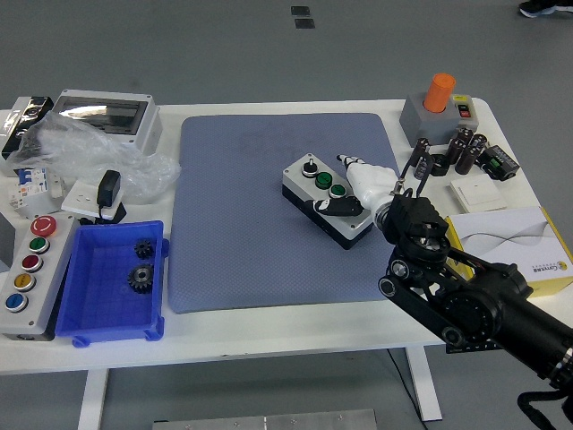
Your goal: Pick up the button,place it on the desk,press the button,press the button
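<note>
The yellow and white box (515, 240) carries a small dark logo, too small to read.

The black right arm (466, 300) reaches in from the lower right corner, its white-gloved right hand (363, 184) stretched forward, palm down, with one finger (347, 162) pointing ahead.

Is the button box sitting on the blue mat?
Yes, the button box rests on the blue mat, with the right hand on it.
</note>
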Tool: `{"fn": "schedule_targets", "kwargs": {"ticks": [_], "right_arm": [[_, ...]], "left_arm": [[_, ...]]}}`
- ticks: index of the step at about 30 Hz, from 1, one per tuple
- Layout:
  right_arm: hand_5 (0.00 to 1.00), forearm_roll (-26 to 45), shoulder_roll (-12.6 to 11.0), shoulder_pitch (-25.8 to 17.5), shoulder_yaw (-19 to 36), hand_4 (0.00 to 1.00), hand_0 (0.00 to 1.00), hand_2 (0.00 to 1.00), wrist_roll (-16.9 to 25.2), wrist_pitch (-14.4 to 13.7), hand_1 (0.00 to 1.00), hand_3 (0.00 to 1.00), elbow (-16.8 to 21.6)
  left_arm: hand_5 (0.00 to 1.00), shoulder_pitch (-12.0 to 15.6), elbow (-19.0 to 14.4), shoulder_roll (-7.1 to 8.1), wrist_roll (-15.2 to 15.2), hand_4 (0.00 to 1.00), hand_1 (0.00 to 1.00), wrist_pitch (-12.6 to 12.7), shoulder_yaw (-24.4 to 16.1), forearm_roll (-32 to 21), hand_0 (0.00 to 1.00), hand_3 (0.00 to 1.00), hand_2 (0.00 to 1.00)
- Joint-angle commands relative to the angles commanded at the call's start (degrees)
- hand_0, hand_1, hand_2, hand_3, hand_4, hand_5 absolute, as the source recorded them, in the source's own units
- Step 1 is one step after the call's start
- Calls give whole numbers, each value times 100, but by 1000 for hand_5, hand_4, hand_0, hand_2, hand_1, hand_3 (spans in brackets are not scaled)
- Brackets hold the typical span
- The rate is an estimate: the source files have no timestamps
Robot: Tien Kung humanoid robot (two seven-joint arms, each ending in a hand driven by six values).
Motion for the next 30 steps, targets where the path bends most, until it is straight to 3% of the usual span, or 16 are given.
{"fn": "schedule_targets", "kwargs": {"ticks": [8, 9, 14, 15, 20, 21, 30], "right_arm": [[767, -76, 19, 11, -23, 998, 704, 968, -163, -260, 785, 998, -140], [534, -91, 21, 14, -33, 998, 568, 779, -177, -280, 686, 998, -147], [534, -120, 48, 34, -143, 998, 568, 779, -199, -343, 686, 998, -157], [390, -123, 55, 37, -166, 886, 388, 614, -199, -348, 559, 775, -157], [390, -109, 72, 62, -283, 886, 388, 614, -199, -358, 559, 775, -146], [338, -100, 74, 67, -311, 828, 358, 554, -199, -355, 518, 653, -140], [329, -160, 116, 90, -460, 809, 341, 543, -199, -387, 510, 637, -88]], "left_arm": [[431, -9, -1, -4, -10, 855, 688, -8, 5, 5, 670, 823, 697], [434, -10, -1, -4, -11, 858, 689, -8, 5, 5, 671, 823, 697], [434, -18, 0, 0, -14, 858, 689, -14, 10, 10, 671, 823, 697], [434, -20, 0, 0, -14, 859, 689, -16, 12, 10, 671, 823, 697], [434, -20, 1, 0, -13, 859, 689, -21, 17, 13, 671, 823, 697], [436, -19, 1, 2, -13, 861, 689, -22, 18, 15, 671, 823, 697], [437, -11, 2, 6, -15, 862, 690, -25, 21, 20, 671, 823, 697]]}}
